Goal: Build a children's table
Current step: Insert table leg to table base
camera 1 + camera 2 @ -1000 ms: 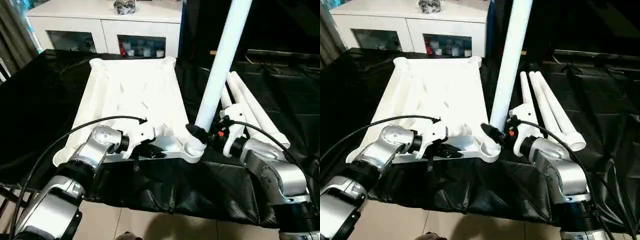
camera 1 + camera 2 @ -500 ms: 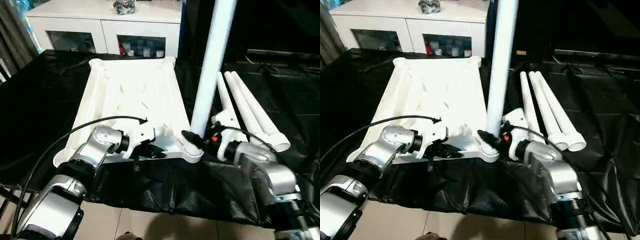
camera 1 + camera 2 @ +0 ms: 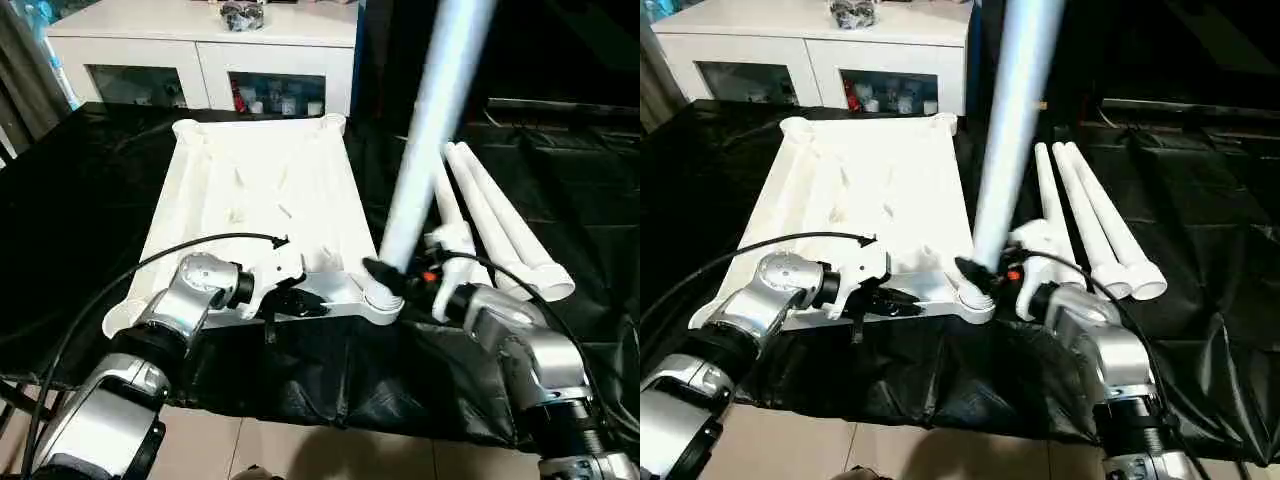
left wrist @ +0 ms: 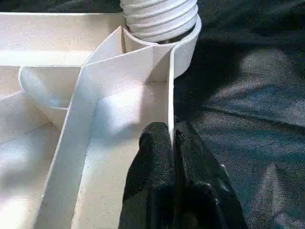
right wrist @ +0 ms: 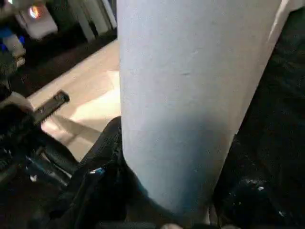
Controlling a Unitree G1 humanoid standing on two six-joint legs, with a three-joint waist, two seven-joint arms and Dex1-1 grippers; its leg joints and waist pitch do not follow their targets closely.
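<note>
The children's table top (image 3: 260, 190) lies upside down on the black cloth, ribs up. My left gripper (image 3: 300, 300) is shut on its near rim (image 4: 170, 86), pinching the thin wall just short of the near right corner socket (image 3: 380, 305). A white tube leg (image 3: 425, 150) stands in that socket, its ribbed end (image 4: 159, 19) seated in the ring and its top leaning to the right. My right gripper (image 3: 385, 275) is shut on this leg just above the socket, one black finger (image 5: 107, 143) wrapped around the tube (image 5: 190, 95). Three more legs (image 3: 500, 225) lie side by side on the cloth to the right.
The black cloth (image 3: 80, 200) covers the work surface and hangs over its near edge toward the tiled floor (image 3: 300, 450). A white cabinet with glass doors (image 3: 200, 50) stands behind the table top. My left arm's cable (image 3: 150, 262) arcs over the near left part.
The held leg already leaned with its top to the right half a second ago and now leans slightly more, its foot still in the socket. My left gripper keeps its pinch on the rim.
</note>
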